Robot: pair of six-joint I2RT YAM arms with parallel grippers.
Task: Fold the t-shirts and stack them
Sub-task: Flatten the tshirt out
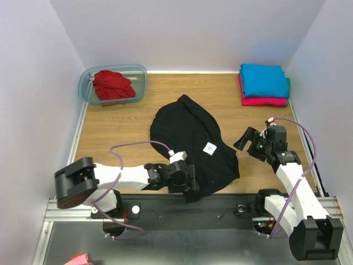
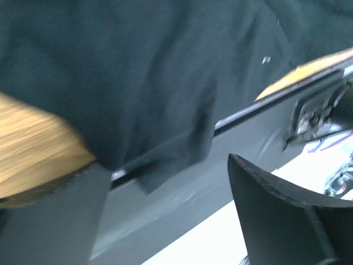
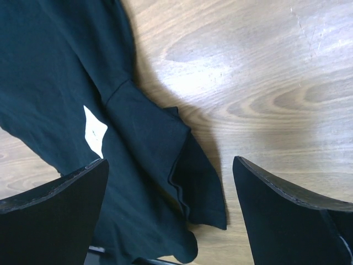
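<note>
Black t-shirt (image 1: 190,138): spread crumpled, not flat, mid-table; its white label (image 1: 209,147) faces up; the near hem overhangs the table's (image 1: 121,127) near edge onto the black rail.
Left gripper (image 1: 186,183): jaws wide, nothing between them; it sits low at the overhanging hem.
Right gripper (image 1: 249,141): jaws wide, empty; it hovers over the shirt's right edge, where a sleeve lies folded on bare wood.
Red t-shirt (image 1: 113,84): bunched inside the tub (image 1: 88,83), far left corner.
Turquoise t-shirt (image 1: 263,79): folded, on top of the magenta t-shirt (image 1: 265,101), far right corner.
Risk – slippage: if you pull the hem toward the rail, expect the cloth to slide off the edge; the overhang already loads that side.
Risk – partial pinch: the sleeve layers overlap; closing there may catch one layer only, so the fold would skew.
Risk – snag: the left fingers work close to the rail; a low approach could trap cloth against it.
Count – t-shirts: five; one black, one red, one turquoise, one magenta, one green.
Count – stacked: three; loose: two.
Count – tubs: one; grippers: two.
</note>
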